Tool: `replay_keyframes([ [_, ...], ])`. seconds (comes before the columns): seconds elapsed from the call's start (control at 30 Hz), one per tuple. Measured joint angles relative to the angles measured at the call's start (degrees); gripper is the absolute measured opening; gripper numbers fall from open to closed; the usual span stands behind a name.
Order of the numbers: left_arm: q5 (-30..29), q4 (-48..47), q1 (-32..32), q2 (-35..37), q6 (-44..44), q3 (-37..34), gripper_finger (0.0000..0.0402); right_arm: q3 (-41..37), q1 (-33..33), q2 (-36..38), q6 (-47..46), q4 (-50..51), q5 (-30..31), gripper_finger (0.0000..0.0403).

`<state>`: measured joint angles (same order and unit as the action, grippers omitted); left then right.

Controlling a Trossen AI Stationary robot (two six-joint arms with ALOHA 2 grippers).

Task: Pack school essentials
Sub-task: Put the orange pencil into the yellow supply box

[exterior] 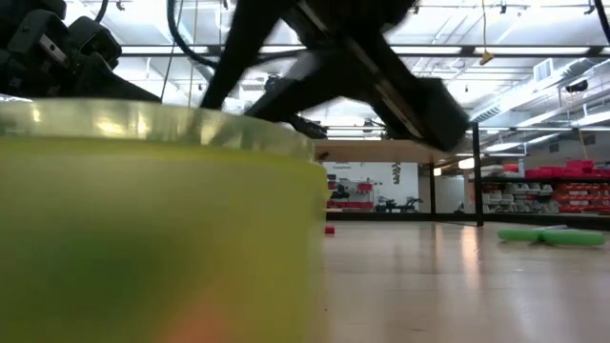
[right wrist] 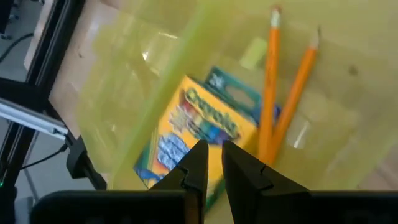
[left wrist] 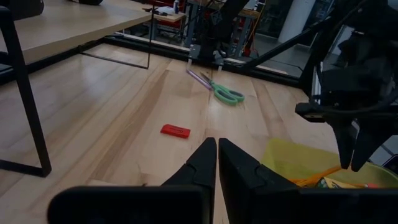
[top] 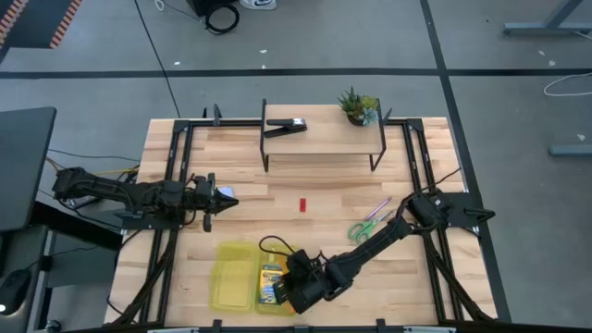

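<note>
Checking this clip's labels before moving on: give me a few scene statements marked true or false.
1. The crayon box lies inside the yellow-green bin. True.
2. The green-handled scissors are in the bin. False: they lie on the table.
3. The right gripper hovers over the bin. True.
4. The short red piece is held by the left gripper. False: it lies on the table, apart from the left gripper, whose jaws are shut on nothing.
</note>
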<state>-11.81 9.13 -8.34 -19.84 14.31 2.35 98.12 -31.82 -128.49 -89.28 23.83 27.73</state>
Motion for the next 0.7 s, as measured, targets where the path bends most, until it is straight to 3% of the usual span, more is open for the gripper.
replay_keyframes([
  [0.3, 0.0, 0.0, 0.0, 0.0, 0.0, 0.0, 0.0036, 10.6, 4.0, 0.2, 4.5, 16.2, -7.6, 0.0054],
  [0.53, 0.0, 0.0, 0.0, 0.0, 0.0, 0.0, 0.0026, 11.8, 5.7, 0.3, 1.1, 17.2, -18.3, 0.0054],
  [0.7, 0.0, 0.0, 0.0, 0.0, 0.0, 0.0, 0.0024, 11.7, 5.8, 0.3, -0.2, 17.3, -20.1, 0.0054],
])
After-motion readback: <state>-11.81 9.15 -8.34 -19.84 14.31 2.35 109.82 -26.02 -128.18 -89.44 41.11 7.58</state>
